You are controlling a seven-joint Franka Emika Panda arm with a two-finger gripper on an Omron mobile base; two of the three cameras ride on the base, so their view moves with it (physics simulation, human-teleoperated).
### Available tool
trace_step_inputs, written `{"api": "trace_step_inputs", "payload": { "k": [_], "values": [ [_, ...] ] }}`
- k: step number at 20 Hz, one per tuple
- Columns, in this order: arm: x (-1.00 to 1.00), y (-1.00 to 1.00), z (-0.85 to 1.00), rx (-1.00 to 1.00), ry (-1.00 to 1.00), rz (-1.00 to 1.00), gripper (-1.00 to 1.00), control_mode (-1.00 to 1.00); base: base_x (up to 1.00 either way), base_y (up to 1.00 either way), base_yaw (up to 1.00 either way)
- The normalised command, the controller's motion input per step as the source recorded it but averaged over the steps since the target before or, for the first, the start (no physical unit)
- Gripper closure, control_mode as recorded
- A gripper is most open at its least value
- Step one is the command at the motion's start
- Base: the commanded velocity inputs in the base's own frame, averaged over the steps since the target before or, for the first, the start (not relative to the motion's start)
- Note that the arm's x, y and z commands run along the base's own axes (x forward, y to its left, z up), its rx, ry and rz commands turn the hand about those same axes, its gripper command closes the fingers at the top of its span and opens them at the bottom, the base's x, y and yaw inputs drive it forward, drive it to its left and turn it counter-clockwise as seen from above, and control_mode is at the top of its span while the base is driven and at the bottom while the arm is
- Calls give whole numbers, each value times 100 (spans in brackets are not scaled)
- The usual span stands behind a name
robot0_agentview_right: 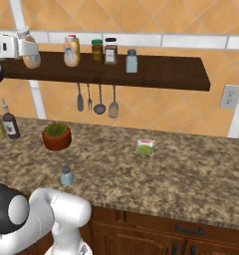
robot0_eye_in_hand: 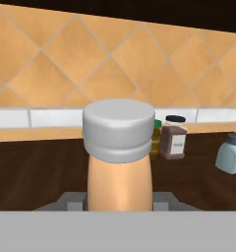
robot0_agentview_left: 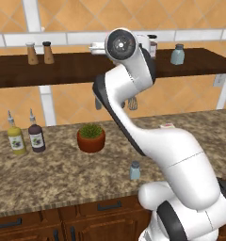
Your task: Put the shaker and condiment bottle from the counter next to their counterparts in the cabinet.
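Note:
My gripper (robot0_agentview_right: 23, 48) is shut on the condiment bottle (robot0_agentview_right: 30, 54), a slim peach-orange bottle with a white cap, at the left part of the cabinet shelf (robot0_agentview_right: 161, 72). In the hand view the bottle (robot0_eye_in_hand: 119, 167) stands upright between my fingers (robot0_eye_in_hand: 71, 200). Whether it touches the board I cannot tell. Its peach counterpart (robot0_agentview_right: 70, 51) stands just to the right. The blue-grey counterpart shaker (robot0_agentview_right: 131, 61) (robot0_agentview_left: 177, 55) (robot0_eye_in_hand: 230, 153) is further right on the shelf. The small shaker (robot0_agentview_left: 134, 170) (robot0_agentview_right: 66, 176) stands on the counter near the front edge.
Two dark jars (robot0_agentview_right: 104, 51) stand between the counterpart bottle and the shelf shaker. Two brown shakers (robot0_agentview_left: 40, 52) are at the shelf's left. On the counter are a potted plant (robot0_agentview_left: 91, 137), two spouted bottles (robot0_agentview_left: 25, 136) and a green packet (robot0_agentview_right: 145, 147). Utensils (robot0_agentview_right: 99, 99) hang under the shelf.

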Motion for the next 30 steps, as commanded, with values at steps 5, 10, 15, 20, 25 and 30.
{"api": "trace_step_inputs", "payload": {
  "k": [5, 10, 15, 20, 25, 30],
  "values": [
    [48, 0, -13, 0, 0, 0, 100, -100, 0, 0, 0],
    [28, 0, -7, 1, 0, -4, 100, -100, 0, 0, 0],
    [28, 0, -14, 2, 0, -6, 100, -100, 0, 0, 0],
    [17, 0, -28, 4, 0, -3, 100, -100, 0, 0, 0],
    [29, 0, -10, 7, 0, -3, 100, -100, 0, 0, 0],
    [30, 0, 0, 7, 0, -3, 100, -100, 0, 0, 0]
  ]
}}
